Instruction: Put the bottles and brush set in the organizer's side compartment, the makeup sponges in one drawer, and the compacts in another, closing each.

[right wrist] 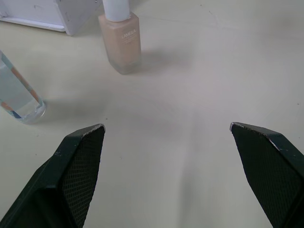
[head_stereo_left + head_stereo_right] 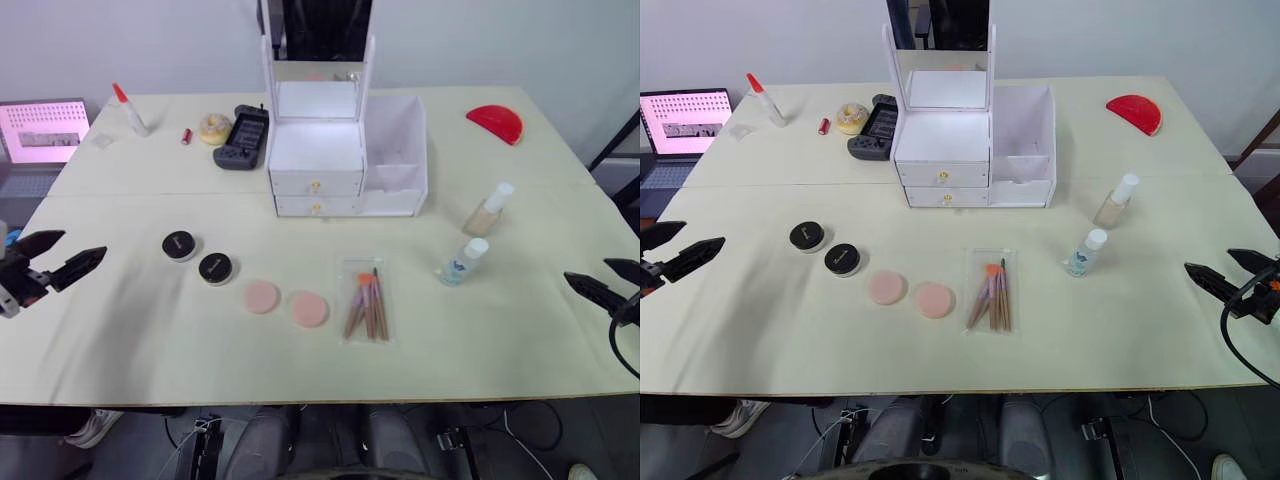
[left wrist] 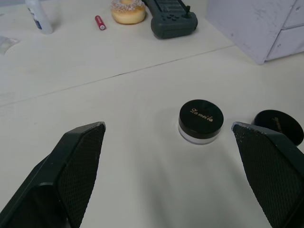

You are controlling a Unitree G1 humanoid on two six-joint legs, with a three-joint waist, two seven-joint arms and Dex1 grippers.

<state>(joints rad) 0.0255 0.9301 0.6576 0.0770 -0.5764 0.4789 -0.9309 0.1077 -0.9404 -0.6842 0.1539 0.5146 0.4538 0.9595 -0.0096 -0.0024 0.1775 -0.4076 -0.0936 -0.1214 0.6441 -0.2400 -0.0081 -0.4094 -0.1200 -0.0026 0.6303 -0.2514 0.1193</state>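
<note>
Organizer (image 2: pixel 345 155) drawers shut, bottles (image 2: pixel 487 211) outside

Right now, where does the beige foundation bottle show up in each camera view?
Left eye view: foundation bottle stands to the right of the white organizer.
Right eye view: same spot, right of the organizer, behind the clear bottle.
Left wrist view: not in it.
Right wrist view: upright ahead of the right gripper.
Shared landmark: the clear bottle beside it.
</note>
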